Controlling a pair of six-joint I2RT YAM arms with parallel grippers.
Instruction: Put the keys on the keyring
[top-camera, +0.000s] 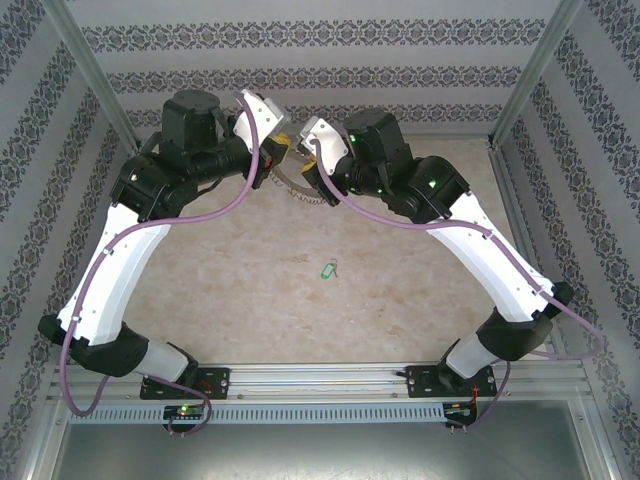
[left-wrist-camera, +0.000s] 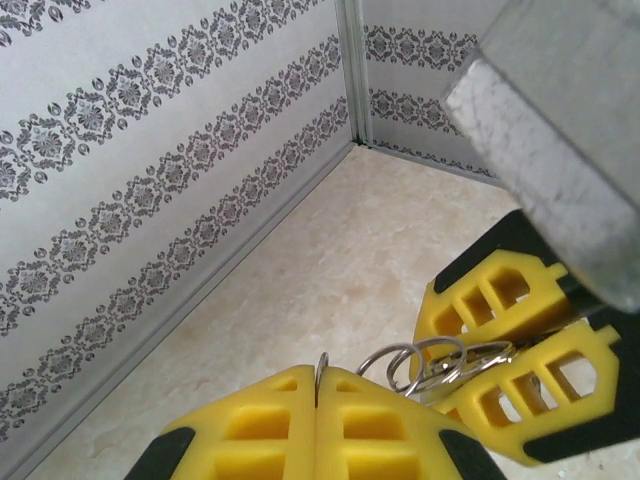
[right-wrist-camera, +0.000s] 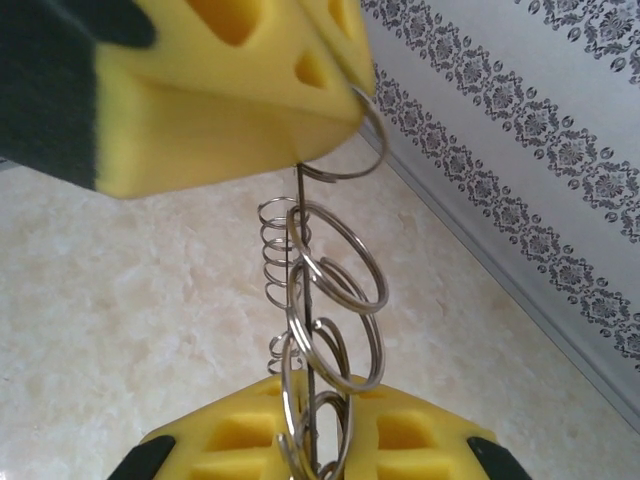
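Note:
The keyring (top-camera: 296, 188) hangs above the far middle of the table, held between both grippers. My left gripper (left-wrist-camera: 320, 385) is shut on the ring's thin edge (left-wrist-camera: 321, 365), which pokes up between the yellow fingers. My right gripper (right-wrist-camera: 315, 425) is shut on the same ring, seen edge-on as a thin dark line (right-wrist-camera: 303, 240) with several small silvery split rings (right-wrist-camera: 340, 270) strung along it. In the top view the left gripper (top-camera: 277, 158) and the right gripper (top-camera: 312, 172) nearly touch. The tiny green key (top-camera: 327, 269) lies alone on the table, well in front of both grippers.
Patterned walls stand close behind the grippers, with a metal corner post (left-wrist-camera: 352, 70) at the far end. The beige tabletop (top-camera: 250, 290) stretches between the two arms. A metal rail (top-camera: 320, 385) runs along the near edge at the arm bases.

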